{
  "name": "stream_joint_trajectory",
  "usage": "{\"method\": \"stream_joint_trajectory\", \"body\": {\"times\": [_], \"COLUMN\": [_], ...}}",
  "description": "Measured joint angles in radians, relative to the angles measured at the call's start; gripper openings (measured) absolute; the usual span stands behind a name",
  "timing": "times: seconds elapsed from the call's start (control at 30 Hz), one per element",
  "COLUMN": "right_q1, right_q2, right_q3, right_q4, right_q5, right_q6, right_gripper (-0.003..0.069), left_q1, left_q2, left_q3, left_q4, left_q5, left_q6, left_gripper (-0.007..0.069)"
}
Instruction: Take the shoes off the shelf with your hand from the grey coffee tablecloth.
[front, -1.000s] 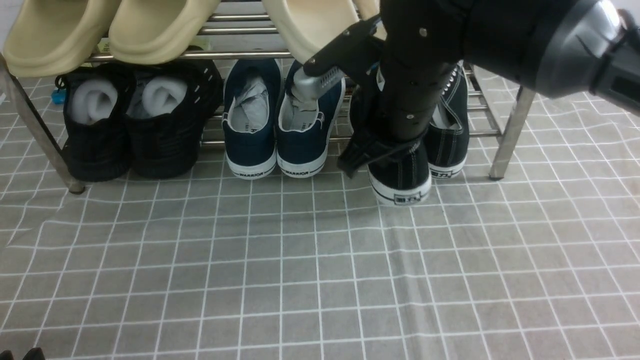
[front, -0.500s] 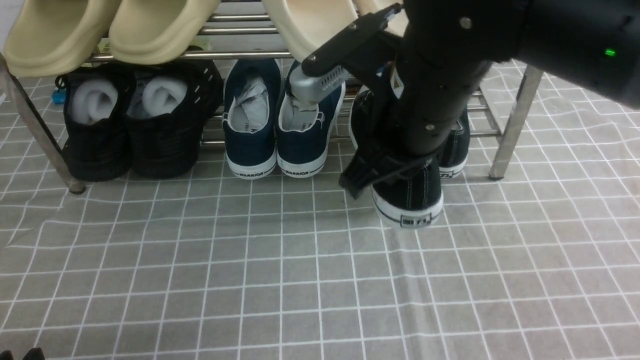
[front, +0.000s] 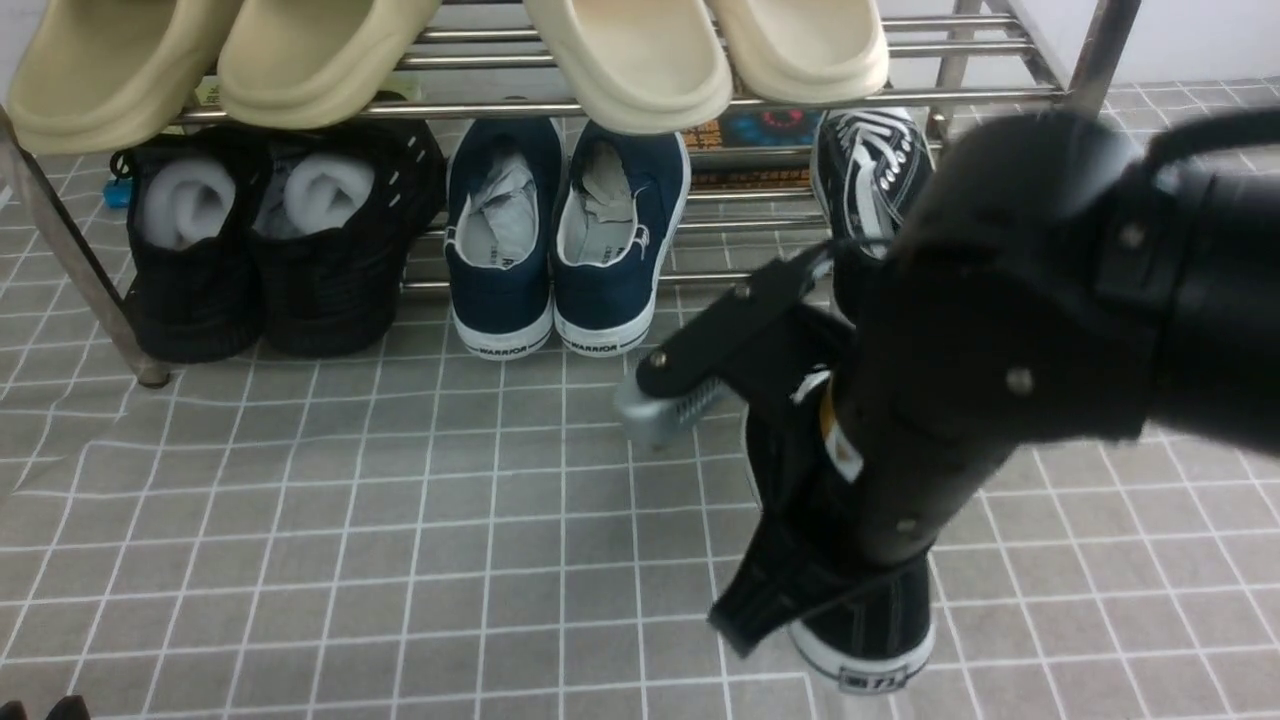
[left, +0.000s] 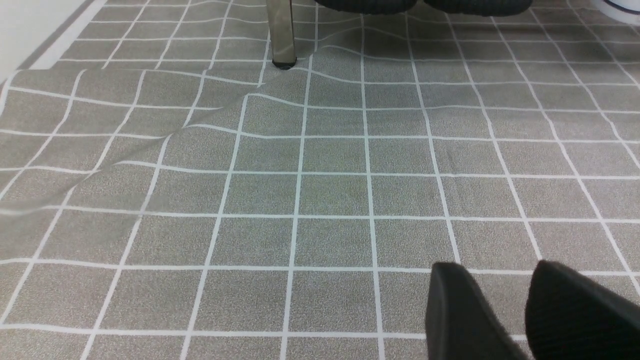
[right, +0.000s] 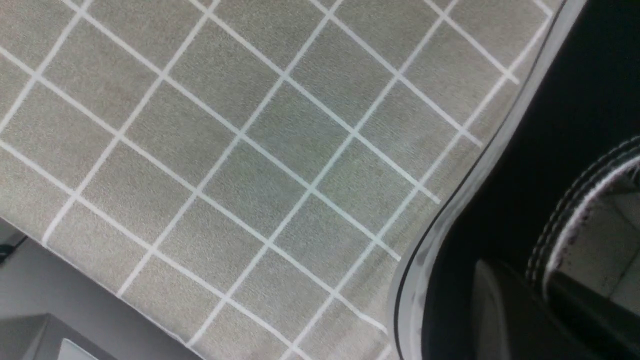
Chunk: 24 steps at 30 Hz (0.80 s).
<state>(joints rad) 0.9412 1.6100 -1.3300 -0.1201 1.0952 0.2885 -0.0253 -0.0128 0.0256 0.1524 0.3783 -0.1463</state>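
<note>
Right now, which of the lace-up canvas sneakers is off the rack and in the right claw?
The black sneaker lower in the front view; its black mate remains on the rack.

Front view: placed above the grey-brown cloth with a white grid (front: 400, 500), facing forward and angled down toward the two-tier shiny silver steel-tube shoe rack (front: 1010, 200); widest coverage. Left wrist view: low and nearer the cloth, angled across it toward a silver rack leg (left: 282, 37). Right wrist view: close range, facing down on the cloth beside a black canvas sneaker with a white sole (right: 465, 215). Front and left wrist views share the rack leg; cloth common to all views.
</note>
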Motion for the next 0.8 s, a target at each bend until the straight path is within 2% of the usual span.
{"method": "stream_joint_trajectory", "body": {"times": [0.13,0.5,0.63,0.8], "right_q1": [0.001,0.001,0.001,0.003], "right_q2": [0.018,0.038,0.038,0.038], "right_q3": [0.062,0.069,0.04,-0.086], "right_q4": [-0.012,-0.087,-0.083,-0.041], "right_q5": [-0.131,-0.181,-0.131,0.02], "right_q6": [0.013,0.025,0.025,0.025], "right_gripper": [0.0019,0.0026,0.0031,0.0034], "left_q1": [0.0,0.0,0.0,0.0], "left_q2": [0.0,0.0,0.0,0.0], "left_q3": [0.0,0.0,0.0,0.0], "left_q4": [0.0,0.0,0.0,0.0], "left_q5": [0.0,0.0,0.0,0.0], "left_q6": [0.0,0.0,0.0,0.0], "left_gripper": [0.0239,0.0239,0.0239,0.0239]}}
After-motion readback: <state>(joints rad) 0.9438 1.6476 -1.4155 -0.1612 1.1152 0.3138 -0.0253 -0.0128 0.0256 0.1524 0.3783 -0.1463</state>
